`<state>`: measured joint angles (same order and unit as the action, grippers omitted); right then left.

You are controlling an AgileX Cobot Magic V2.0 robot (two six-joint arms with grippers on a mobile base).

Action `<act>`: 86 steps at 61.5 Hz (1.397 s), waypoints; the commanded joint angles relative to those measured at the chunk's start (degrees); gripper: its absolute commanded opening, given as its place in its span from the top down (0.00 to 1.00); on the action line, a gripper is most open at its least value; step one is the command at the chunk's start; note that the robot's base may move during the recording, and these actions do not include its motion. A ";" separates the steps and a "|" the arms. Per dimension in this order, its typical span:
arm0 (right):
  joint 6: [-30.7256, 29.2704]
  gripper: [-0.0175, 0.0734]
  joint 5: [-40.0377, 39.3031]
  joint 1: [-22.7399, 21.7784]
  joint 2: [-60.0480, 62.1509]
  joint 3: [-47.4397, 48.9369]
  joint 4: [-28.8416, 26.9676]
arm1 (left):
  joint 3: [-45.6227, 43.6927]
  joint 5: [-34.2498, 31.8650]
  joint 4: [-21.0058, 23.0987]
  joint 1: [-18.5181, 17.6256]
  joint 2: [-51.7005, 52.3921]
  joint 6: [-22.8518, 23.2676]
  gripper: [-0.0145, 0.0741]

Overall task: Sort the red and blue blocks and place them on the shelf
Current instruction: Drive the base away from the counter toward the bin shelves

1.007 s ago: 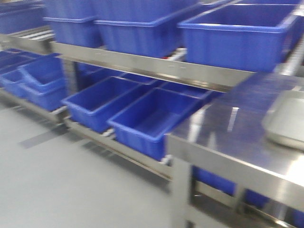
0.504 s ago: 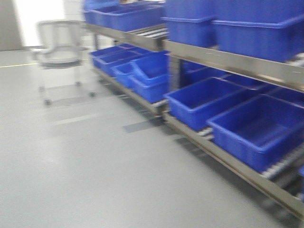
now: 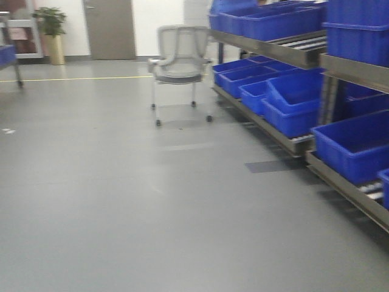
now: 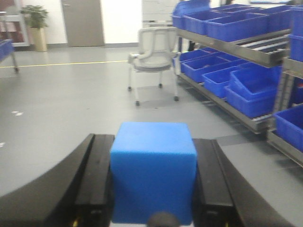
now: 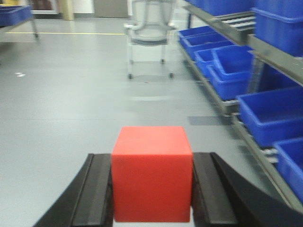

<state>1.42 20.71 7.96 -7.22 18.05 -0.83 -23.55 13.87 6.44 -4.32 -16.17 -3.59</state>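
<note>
Seemingly light, stiff and matte, the blue block (image 4: 154,172) is clamped by opposite flat faces in the left end effector (image 4: 154,158), the red block (image 5: 152,172) likewise in the right end effector (image 5: 152,163).

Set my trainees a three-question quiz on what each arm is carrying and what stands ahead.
1. Fill in: the left fingers grip the ___ block.
2. True or false: the office chair lies tipped over.
3. The right fingers grip: A a cup, B the red block, C nothing.
Key: 1 blue block; 2 false, it stands upright; 3 B.
</note>
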 commanded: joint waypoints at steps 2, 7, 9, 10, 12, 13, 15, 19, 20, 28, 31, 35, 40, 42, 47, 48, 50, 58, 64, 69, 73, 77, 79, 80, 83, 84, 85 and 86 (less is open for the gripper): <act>-0.37 0.75 -4.85 -0.43 -0.56 1.53 0.33 | -1.60 -5.25 0.15 0.07 -0.58 -0.03 0.70; -0.37 0.75 -4.85 -0.43 -0.56 1.53 0.33 | -1.60 -5.25 0.15 0.07 -0.58 -0.03 0.70; -0.37 0.75 -4.85 -0.43 -0.56 1.53 0.33 | -1.60 -5.25 0.15 0.07 -0.58 -0.03 0.70; -0.37 0.75 -4.85 -0.43 -0.56 1.53 0.33 | -1.60 -5.25 0.15 0.07 -0.58 -0.03 0.70; -0.37 0.75 -4.85 -0.43 -0.56 1.53 0.33 | -1.60 -5.25 0.15 0.07 -0.58 -0.03 0.70; -0.37 0.75 -4.85 -0.43 -0.56 1.53 0.33 | -1.60 -5.25 0.15 0.07 -0.58 -0.03 0.70; -0.37 0.75 -4.85 -0.43 -0.56 1.53 0.33 | -1.60 -5.25 0.15 0.07 -0.58 -0.03 0.70; -0.37 0.75 -4.85 -0.43 -0.56 1.53 0.33 | -1.60 -5.25 0.15 0.07 -0.58 -0.03 0.70; -0.37 0.75 -4.85 -0.43 -0.56 1.53 0.33 | -1.60 -5.25 0.15 0.07 -0.58 -0.03 0.70; -0.37 0.75 -4.85 -0.43 -0.56 1.53 0.33 | -1.60 -5.25 0.15 0.07 -0.58 -0.03 0.70; -0.37 0.75 -4.85 -0.43 -0.56 1.53 0.33 | -1.60 -5.25 0.15 0.07 -0.58 -0.03 0.70; -0.37 0.75 -4.85 -0.43 -0.56 1.53 0.33 | -1.60 -5.25 0.15 0.07 -0.58 -0.03 0.70; -0.37 0.75 -4.85 -0.43 -0.56 1.53 0.33 | -1.60 -5.25 0.15 0.07 -0.58 -0.03 0.70; -0.37 0.75 -4.85 -0.43 -0.56 1.53 0.33 | -1.60 -5.25 0.15 0.07 -0.58 -0.03 0.70; -0.37 0.75 -4.85 -0.43 -0.56 1.53 0.33 | -1.60 -5.25 0.15 0.07 -0.58 -0.03 0.70; -0.37 0.75 -4.85 -0.43 -0.56 1.53 0.33 | -1.60 -5.25 0.15 0.07 -0.58 -0.03 0.70; -0.37 0.75 -4.85 -0.43 -0.56 1.53 0.33 | -1.60 -5.25 0.15 0.07 -0.58 -0.03 0.70; -0.37 0.75 -4.85 -0.43 -0.56 1.53 0.33 | -1.60 -5.25 0.15 0.07 -0.58 -0.03 0.70; -0.37 0.75 -4.85 -0.43 -0.56 1.53 0.33 | -1.60 -5.25 0.15 0.07 -0.58 -0.03 0.70; -0.37 0.75 -4.85 -0.43 -0.56 1.53 0.33 | -1.60 -5.25 0.15 0.07 -0.58 -0.03 0.70; -0.37 0.75 -4.85 -0.43 -0.56 1.53 0.33 | -1.60 -5.25 0.15 0.07 -0.58 -0.03 0.70; -0.37 0.75 -4.85 -0.43 -0.56 1.53 0.33 | -1.60 -5.25 0.15 0.07 -0.58 -0.03 0.70; -0.37 0.75 -4.85 -0.43 -0.56 1.53 0.33 | -1.60 -5.25 0.15 0.07 -0.58 -0.03 0.70; -0.37 0.75 -4.85 -0.43 -0.56 1.53 0.33 | -1.60 -5.25 0.15 0.07 -0.58 -0.03 0.70; -0.37 0.75 -4.85 -0.43 -0.56 1.53 0.33 | -1.60 -5.25 0.15 0.07 -0.58 -0.03 0.70; -0.37 0.75 -4.85 -0.43 -0.56 1.53 0.33 | -1.60 -5.25 0.15 0.07 -0.58 -0.03 0.70; -0.37 0.75 -4.85 -0.43 -0.56 1.53 0.33 | -1.60 -5.25 0.15 0.07 -0.58 -0.03 0.70; -0.37 0.75 -4.85 -0.43 -0.56 1.53 0.33 | -1.60 -5.25 0.15 0.07 -0.58 -0.03 0.70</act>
<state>1.42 20.71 7.96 -7.22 18.05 -0.83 -23.55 13.87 6.44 -4.32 -16.17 -3.59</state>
